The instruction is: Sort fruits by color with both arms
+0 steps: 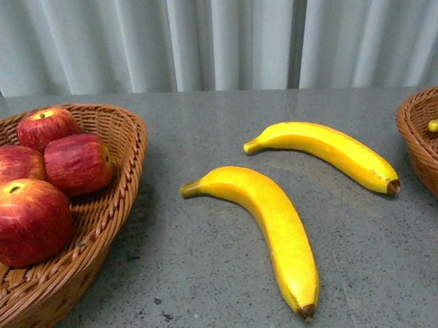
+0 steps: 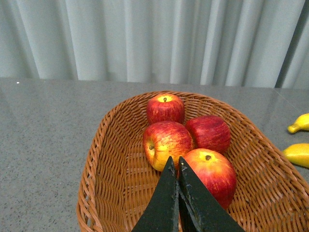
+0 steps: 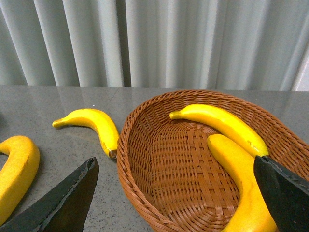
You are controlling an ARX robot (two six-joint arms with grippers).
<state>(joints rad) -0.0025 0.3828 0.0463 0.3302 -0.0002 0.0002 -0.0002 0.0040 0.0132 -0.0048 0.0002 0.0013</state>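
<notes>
Front view first, and neither arm shows. At the left of the frame the apple basket (image 1: 126,170) holds four apples (image 1: 78,164), so red looks done. In the centre two fruits lie loose on the table (image 1: 212,298): the upper banana (image 1: 329,148) towards the right and the lower banana (image 1: 279,227) beneath it, the two apart. At the right edge sits the banana basket (image 1: 419,148). Over to the left wrist view: the left gripper (image 2: 175,164) has its fingers pressed together on nothing and hovers above the apples. Now the right wrist view: the right gripper (image 3: 175,164) is spread wide and empty, poised over the banana basket, where two sorted bananas (image 3: 227,124) lie. The upper banana (image 3: 94,123) rests just outside that basket's rim, brown tip nearly touching it, off to one side of the open fingers; the lower banana lies further out. The next job looks like the right arm's. It should swing off the basket to the upper banana, set the fingers across its thick middle rather than along it, close gently, and lift clear of the rim before carrying it in.
</notes>
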